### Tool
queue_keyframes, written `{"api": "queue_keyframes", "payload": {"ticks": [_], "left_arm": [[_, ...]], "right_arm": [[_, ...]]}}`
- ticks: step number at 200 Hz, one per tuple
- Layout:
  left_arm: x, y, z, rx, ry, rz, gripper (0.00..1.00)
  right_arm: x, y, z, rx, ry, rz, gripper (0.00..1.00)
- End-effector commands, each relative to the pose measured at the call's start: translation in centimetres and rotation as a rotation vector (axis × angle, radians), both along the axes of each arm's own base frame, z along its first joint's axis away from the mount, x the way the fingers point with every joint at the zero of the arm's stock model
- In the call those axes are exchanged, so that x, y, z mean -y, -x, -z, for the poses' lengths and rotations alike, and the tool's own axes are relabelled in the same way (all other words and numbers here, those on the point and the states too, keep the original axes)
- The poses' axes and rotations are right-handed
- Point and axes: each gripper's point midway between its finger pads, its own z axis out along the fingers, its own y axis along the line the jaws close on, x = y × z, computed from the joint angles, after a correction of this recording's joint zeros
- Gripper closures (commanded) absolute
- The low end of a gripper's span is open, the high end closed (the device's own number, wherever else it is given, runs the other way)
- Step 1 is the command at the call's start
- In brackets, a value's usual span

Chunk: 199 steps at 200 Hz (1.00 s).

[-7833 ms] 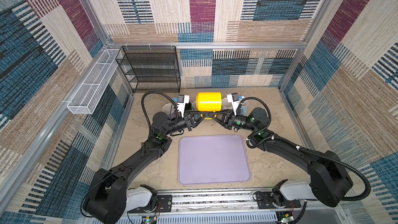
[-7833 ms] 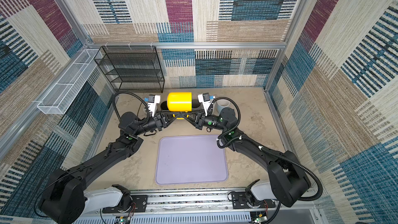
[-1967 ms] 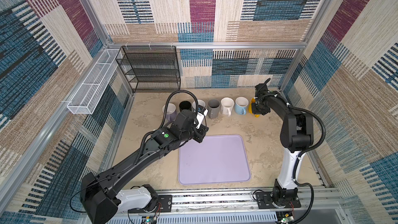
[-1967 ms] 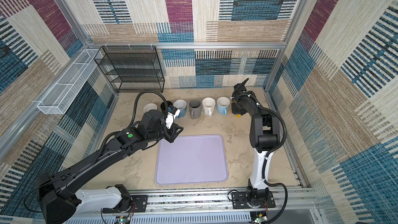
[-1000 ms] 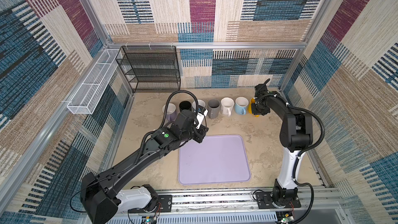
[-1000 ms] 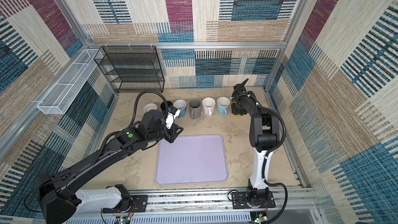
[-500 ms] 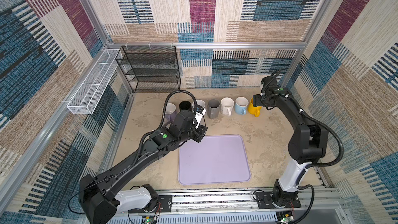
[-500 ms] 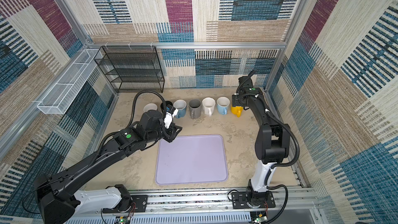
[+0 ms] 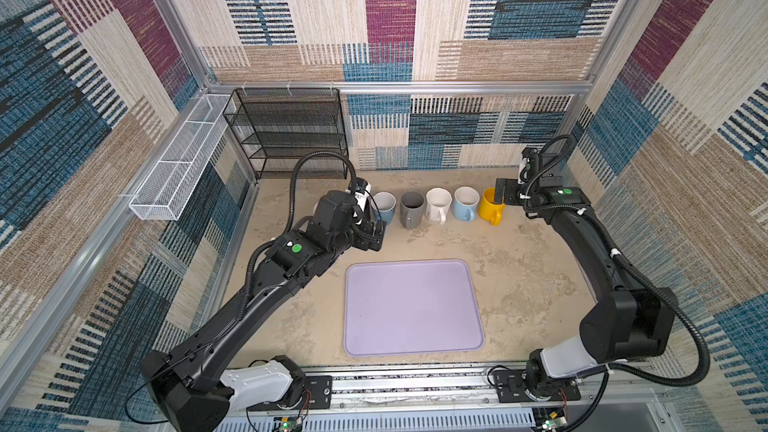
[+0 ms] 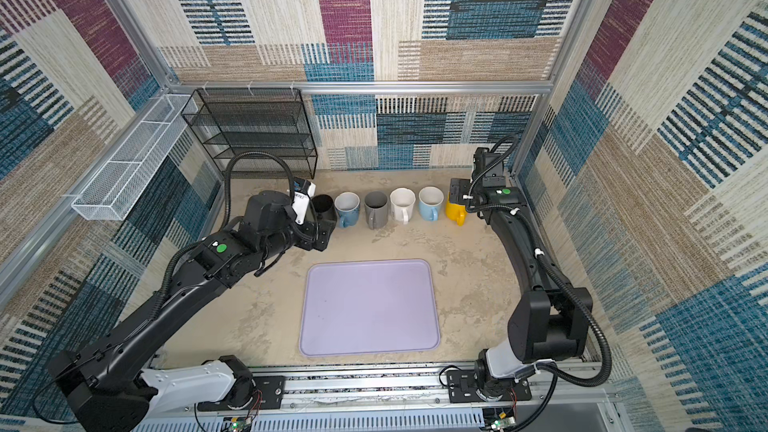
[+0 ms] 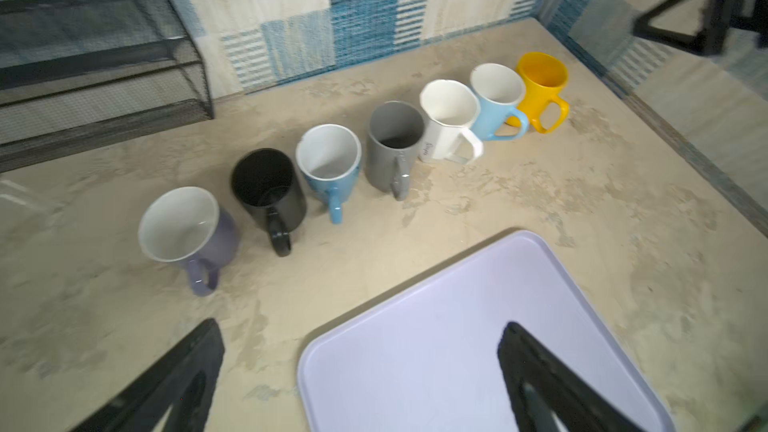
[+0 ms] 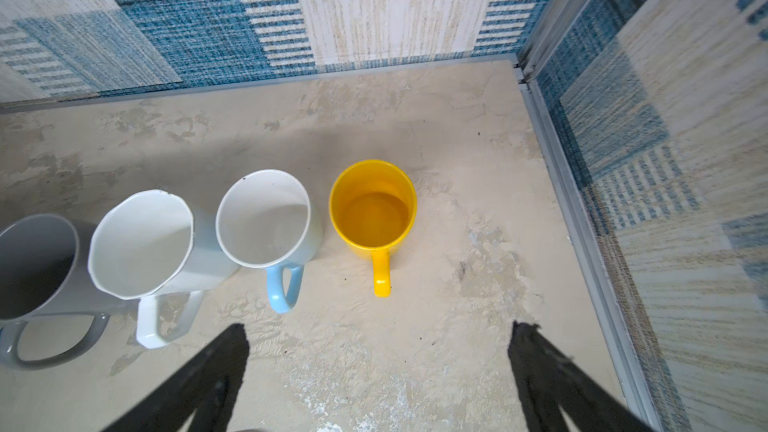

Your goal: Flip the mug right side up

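Note:
The yellow mug [image 9: 490, 206] [image 12: 373, 209] stands mouth up at the right end of a row of mugs along the back wall, handle toward the front. My right gripper [image 9: 505, 194] [image 12: 380, 336] hangs above and in front of it, open, with only bare table between its fingers and no contact with the mug. My left gripper [image 9: 373, 235] [image 11: 362, 331] is open too, high up near the far left corner of the lavender tray [image 11: 457, 326], in front of the row's left end. In the left wrist view the yellow mug [image 11: 541, 85] is the farthest one.
Several other upright mugs fill the row: purple [image 11: 187, 228], black [image 11: 268, 187], blue [image 9: 384, 205], grey [image 9: 412, 209], white [image 9: 437, 204], light blue [image 9: 464, 202]. A black wire rack [image 9: 291, 130] and a white wire basket [image 9: 178, 168] stand at the back left. The right wall [image 12: 582, 201] runs close to the yellow mug.
Both grippers have opened. The right one has let go of the yellow mug and risen off it, and its arm has swung out to the right. The left arm has moved a little to the left and turned its gripper.

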Motion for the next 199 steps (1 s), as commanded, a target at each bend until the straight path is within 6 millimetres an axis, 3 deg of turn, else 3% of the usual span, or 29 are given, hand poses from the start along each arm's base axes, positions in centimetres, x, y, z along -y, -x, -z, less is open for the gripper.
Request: {"api": "queue_keyframes", "payload": {"ticks": [1,38,70,112,149,172,199], "left_arm": [[-4.2,0.0,0.3,-0.03,-0.122,-0.108,0.0],[-9.4,-0.8,-0.7,-0.02,-0.147,-0.293,0.0],[-12.2,-1.6,-0.5,-0.033,-0.138,-0.359,0.0],[-15.7,-3.8,1.5,0.027,-0.09,-0.466,0.0],[-18.5,-4.2,5.5,0.15,-0.111,-0.53,0.0],[-19.1,-4.4,8.7,0.232,-0.103,-0.486,0.0],[-20.8,-4.5,13.0,0.157,0.027,-0.52,0.0]], "right_arm": [[2.1,0.4,-1.1,0.045,0.06,0.112,0.0],[3.9,1.8,-2.8,0.095,0.108,0.206,0.0],[2.4,1.5,-3.5,0.145,0.05,0.13,0.0],[1.3,1.4,-4.2,0.302,-0.029,0.1,0.0],[1.0,2.4,-4.2,0.415,-0.011,0.06,0.0],[0.6,3.3,-3.8,0.501,0.021,0.006,0.0],[0.4,3.5,-2.2,0.494,-0.012,0.009,0.0]]}}
